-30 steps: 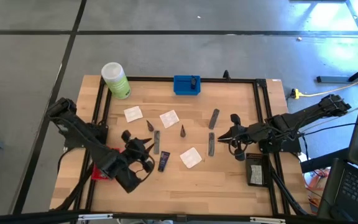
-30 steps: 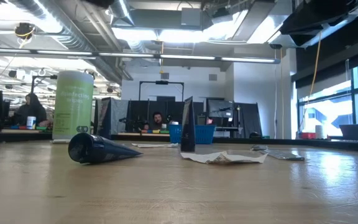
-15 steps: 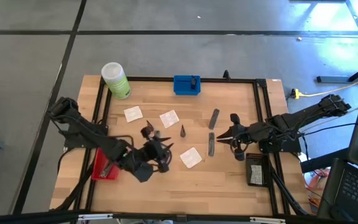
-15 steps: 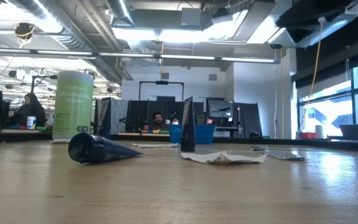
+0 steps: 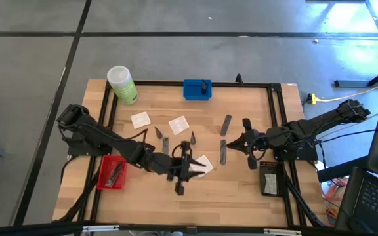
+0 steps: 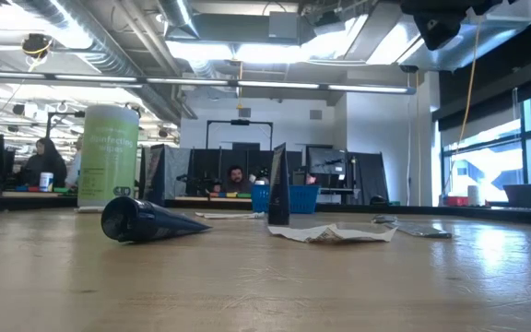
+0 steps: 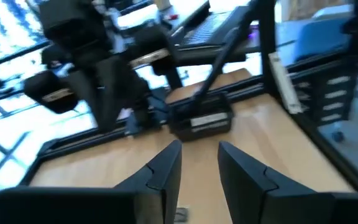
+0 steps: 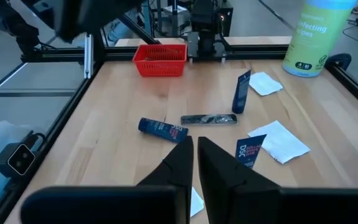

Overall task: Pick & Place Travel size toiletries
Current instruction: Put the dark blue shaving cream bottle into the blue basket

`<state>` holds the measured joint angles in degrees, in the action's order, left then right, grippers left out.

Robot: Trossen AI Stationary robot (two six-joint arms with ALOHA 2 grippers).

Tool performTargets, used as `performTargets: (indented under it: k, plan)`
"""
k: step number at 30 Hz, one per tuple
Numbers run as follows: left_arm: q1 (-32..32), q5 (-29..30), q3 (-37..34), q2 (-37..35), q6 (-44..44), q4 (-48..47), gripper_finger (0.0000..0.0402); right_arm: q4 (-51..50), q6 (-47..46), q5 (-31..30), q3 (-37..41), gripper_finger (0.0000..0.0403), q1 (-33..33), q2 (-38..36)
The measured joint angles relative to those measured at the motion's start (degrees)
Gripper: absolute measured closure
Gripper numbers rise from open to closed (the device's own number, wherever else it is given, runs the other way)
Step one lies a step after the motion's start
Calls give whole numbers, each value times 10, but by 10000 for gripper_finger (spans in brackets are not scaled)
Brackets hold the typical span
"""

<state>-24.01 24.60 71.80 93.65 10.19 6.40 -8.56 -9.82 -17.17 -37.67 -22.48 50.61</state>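
Note:
The travel size toiletries lie spread over the wooden table: white sachets (image 5: 140, 119) (image 5: 178, 124) (image 5: 203, 165), grey tubes (image 5: 226, 124) (image 5: 223, 151) (image 5: 165, 148), dark cones (image 5: 158, 132) (image 5: 193, 137) and a navy tube (image 8: 162, 129). One grey item lies in the red tray (image 5: 104, 177). My left gripper (image 5: 190, 168) (image 7: 197, 168) hangs open above the table's middle, beside the near sachet and pointing toward the right edge, with nothing between its fingers. My right gripper (image 5: 238, 141) (image 8: 195, 155) hovers shut at the right, holding nothing.
A light-green bottle (image 5: 122, 84) stands at the far left corner. A blue tray (image 5: 192, 90) sits at the far edge and a black tray (image 5: 270, 180) inside the frame at the right. In the low view one cone (image 6: 146, 221) lies on its side and another (image 6: 277, 198) stands upright.
My left gripper has swung from near the navy tube toward the table's right, out over the middle, rolling and levelling as it went. The red tray, with a grey item in it, now shows uncovered. The items on the table have not moved.

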Motion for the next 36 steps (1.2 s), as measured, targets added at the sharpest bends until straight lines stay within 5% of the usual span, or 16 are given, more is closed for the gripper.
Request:
performTargets:
  k: [6, 15, 22, 30, 36]
  plan:
    - [67, -4, -38, -30, -42, 7, 320, 0, 0, 0, 0, 377, 0, 0]
    - [222, -138, -108, -70, -136, 60, 357, -5, -2, 0, 0, 364, 0, 0]
    - [299, -140, -133, -70, -176, 39, 366, -18, -2, -15, 0, 356, 0, 0]
    - [307, -182, -133, -70, -216, -28, 364, -25, -21, -46, 0, 354, 0, 4]
    - [288, -229, -133, -70, -215, -93, 372, -9, -44, -70, 0, 362, 22, 77]
